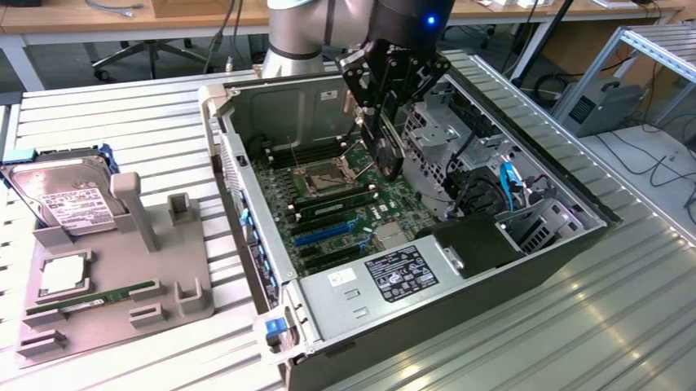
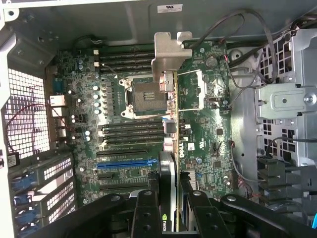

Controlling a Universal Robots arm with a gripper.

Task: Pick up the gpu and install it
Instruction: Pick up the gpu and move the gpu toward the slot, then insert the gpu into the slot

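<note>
The gripper (image 1: 383,114) is closed on the gpu (image 1: 389,155), with one finger on each face of the card. The gpu hangs on edge below the fingers, inside the open top of the computer case (image 1: 234,163) and above the motherboard (image 1: 337,204). No part of the card is seen touching the board.

In the wrist view the gripper (image 2: 168,206) clamps the gpu (image 2: 168,173) near one end. The card runs edge-on away from the fingers (image 2: 146,208) and ends in its silver bracket (image 2: 166,52). In that view the card overlaps the motherboard (image 2: 208,124) just beside the CPU socket (image 2: 143,96). The blue expansion slot (image 2: 124,162) lies on the board to one side of the card, and nothing is seated in it.

The case lies on its side near the middle of the slatted metal tabletop (image 1: 566,326). A grey fixture (image 1: 163,244) stands near the tabletop edge at the exterior view's left, well apart from the gripper. It carries a hard drive (image 1: 65,199) and a memory stick (image 1: 93,300).
</note>
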